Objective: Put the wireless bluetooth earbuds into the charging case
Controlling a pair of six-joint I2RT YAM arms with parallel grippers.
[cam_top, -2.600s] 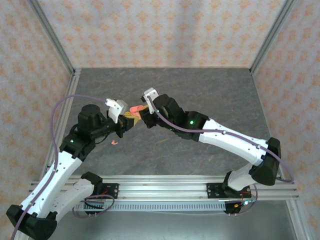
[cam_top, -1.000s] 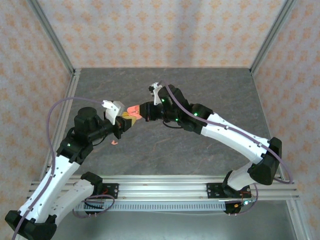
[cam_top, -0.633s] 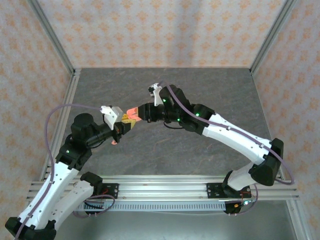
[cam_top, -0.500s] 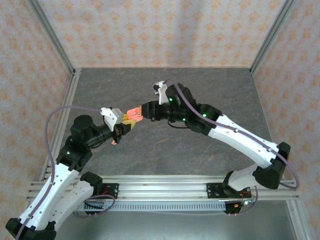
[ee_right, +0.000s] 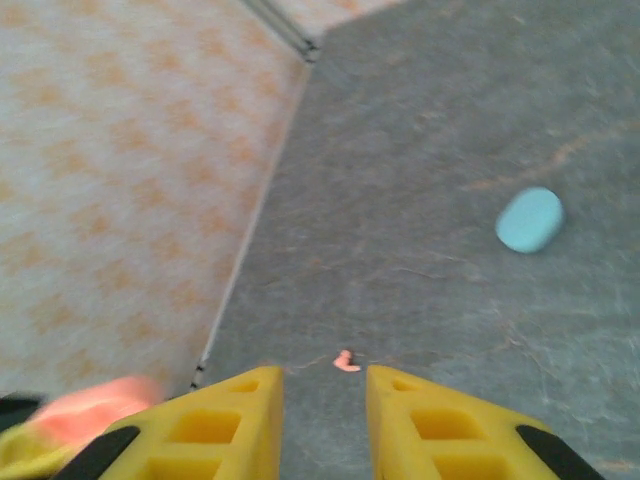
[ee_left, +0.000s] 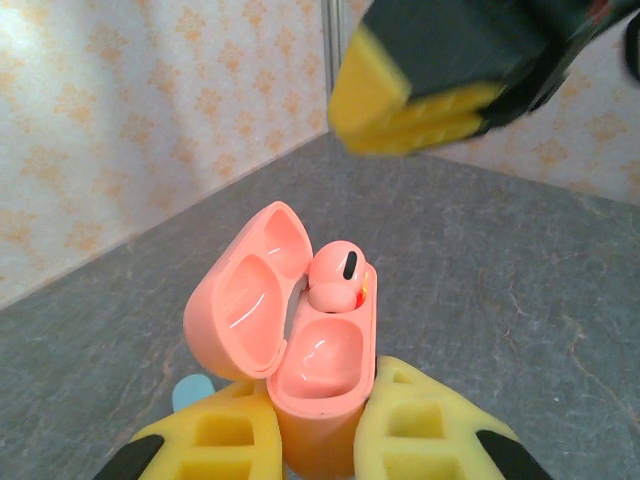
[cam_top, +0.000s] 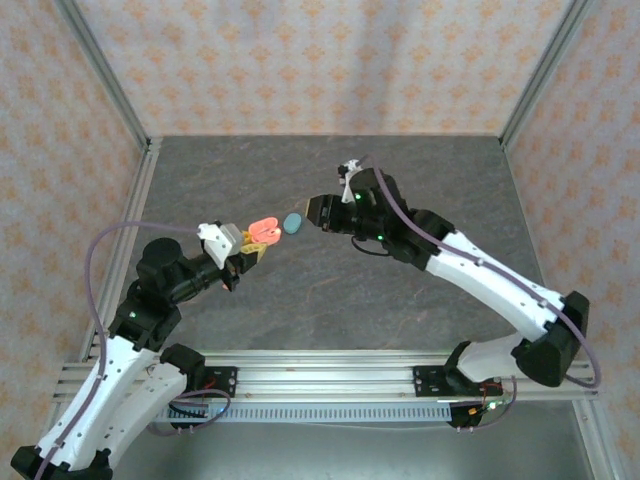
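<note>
Our left tool (ee_left: pixel 318 440) is clamped on the lower body of the coral-pink charging case (ee_left: pixel 315 365), its yellow pads pressing the two sides. The lid hangs open to the left. One pink earbud (ee_left: pixel 335 278) sits in the upper socket, and the socket below it is bare.

Our right tool (ee_right: pixel 324 400) carries nothing; its pads stand a narrow gap apart. In the right wrist view a loose pink earbud (ee_right: pixel 345 361) lies on the surface (ee_right: pixel 450 120), low in the frame just above that gap. The teal case (ee_right: pixel 530 220) rests closed at the right, well apart from it.

We judge the step in hand to be fetching that loose nub for the bare socket. To do it well, we should:
- widen the pads a little before descending
- centre them on the nub and pinch it by its bulb
- leave its stem free to enter the socket
- keep the left tool's hold steady with the case mouth facing up

In the top view our left arm rises from the lower left, elbow bent, holding the case aloft near the centre. Our right arm stretches from the lower right, its wrist pointing left toward the case.
</note>
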